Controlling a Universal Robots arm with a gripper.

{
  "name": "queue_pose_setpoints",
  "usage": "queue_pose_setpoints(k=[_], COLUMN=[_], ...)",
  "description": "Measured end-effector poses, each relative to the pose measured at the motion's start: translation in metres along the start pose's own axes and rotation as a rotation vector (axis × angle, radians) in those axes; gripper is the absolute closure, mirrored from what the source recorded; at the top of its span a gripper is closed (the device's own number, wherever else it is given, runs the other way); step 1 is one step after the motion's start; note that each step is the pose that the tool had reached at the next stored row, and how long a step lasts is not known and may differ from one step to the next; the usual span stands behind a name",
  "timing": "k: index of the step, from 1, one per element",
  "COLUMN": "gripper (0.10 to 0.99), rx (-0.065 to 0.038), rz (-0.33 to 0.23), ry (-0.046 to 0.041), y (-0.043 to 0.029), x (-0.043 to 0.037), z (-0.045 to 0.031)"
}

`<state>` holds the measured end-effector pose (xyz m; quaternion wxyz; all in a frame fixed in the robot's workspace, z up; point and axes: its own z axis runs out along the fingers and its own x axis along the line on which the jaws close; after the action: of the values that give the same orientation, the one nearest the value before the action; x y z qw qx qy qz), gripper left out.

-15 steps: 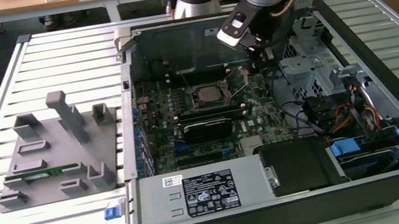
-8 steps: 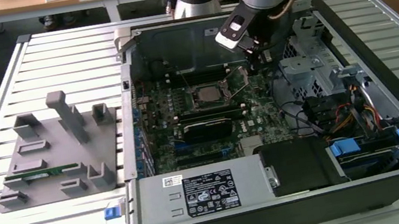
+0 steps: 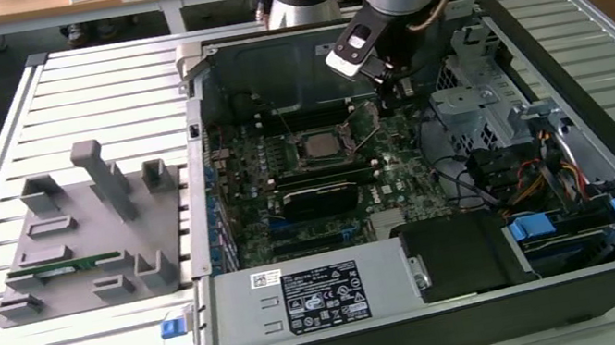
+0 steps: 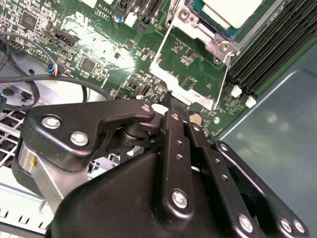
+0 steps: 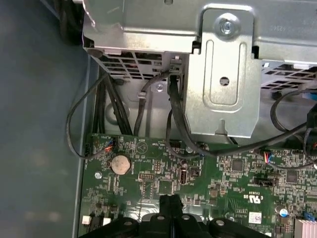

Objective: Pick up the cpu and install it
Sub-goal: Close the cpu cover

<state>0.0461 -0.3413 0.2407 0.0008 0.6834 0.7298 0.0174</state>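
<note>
The cpu (image 3: pixel 316 146) lies flat in its socket in the middle of the motherboard (image 3: pixel 394 200), inside the open computer case. The second wrist view shows its pale silvery top (image 4: pixel 233 11) framed by the metal socket bracket, with thin wire levers beside it. My gripper (image 3: pixel 394 90) hangs low over the board toward the exterior view's right of the socket, apart from the cpu. Its black fingers (image 5: pixel 171 202) are shut together with nothing visible between them, tips (image 4: pixel 166 106) just above the board next to the bracket's edge.
A metal drive cage (image 3: pixel 478 102) and black cables (image 5: pixel 173 109) crowd the gripper's far side. A black block (image 3: pixel 318 197) sits on the board below the socket. The power supply (image 3: pixel 316 295) fills the case front. A grey fixture (image 3: pixel 81 238) holds a green memory stick (image 3: pixel 64 267).
</note>
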Motion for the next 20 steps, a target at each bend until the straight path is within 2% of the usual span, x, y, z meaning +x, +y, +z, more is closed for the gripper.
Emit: queue_pose_setpoints(k=[2, 8, 15, 20], gripper=[0.980, 0.980, 0.980, 0.980], rx=[0.000, 0.001, 0.001, 0.002], rz=[0.000, 0.000, 0.000, -0.001], ry=[0.0002, 0.0007, 0.0012, 0.0014], y=[-0.0027, -0.0045, -0.0119, -0.0137], x=[0.0003, 0.0003, 0.0007, 0.0008], z=[0.0002, 0.0009, 0.0036, 0.0057])
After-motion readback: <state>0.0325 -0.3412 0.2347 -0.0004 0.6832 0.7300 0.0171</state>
